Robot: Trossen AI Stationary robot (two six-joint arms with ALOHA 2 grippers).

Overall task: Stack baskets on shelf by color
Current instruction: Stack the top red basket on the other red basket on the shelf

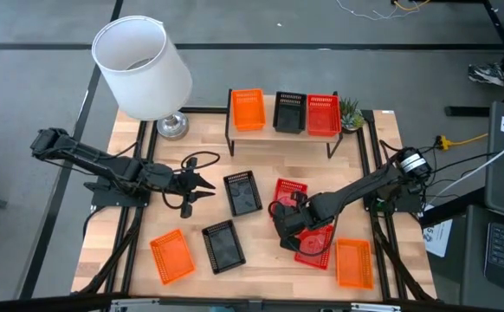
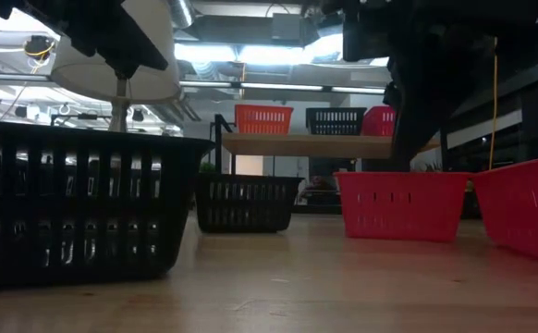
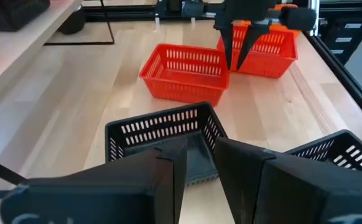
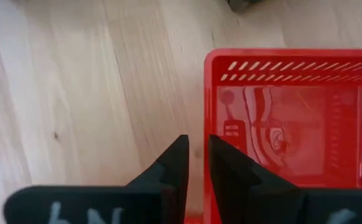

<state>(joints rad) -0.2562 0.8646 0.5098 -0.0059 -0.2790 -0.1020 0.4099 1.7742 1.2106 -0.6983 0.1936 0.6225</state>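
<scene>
Baskets, small perforated plastic: left hand (image 1: 207,188) open above tabletop (image 1: 261,165), black basket (image 1: 242,191) just beyond its fingertips. Right hand (image 1: 288,230) fingers nearly closed, poised over edge of red basket (image 1: 315,245). Orange (image 1: 248,109), black (image 1: 289,113), red (image 1: 323,113) baskets on light-wood shelf (image 1: 282,137).

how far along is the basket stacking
Early. The shelf holds one orange basket, one black basket and one red basket, each alone. The right gripper is at the wall of a red basket on the table; the left gripper is open. Six baskets remain on the table.
</scene>
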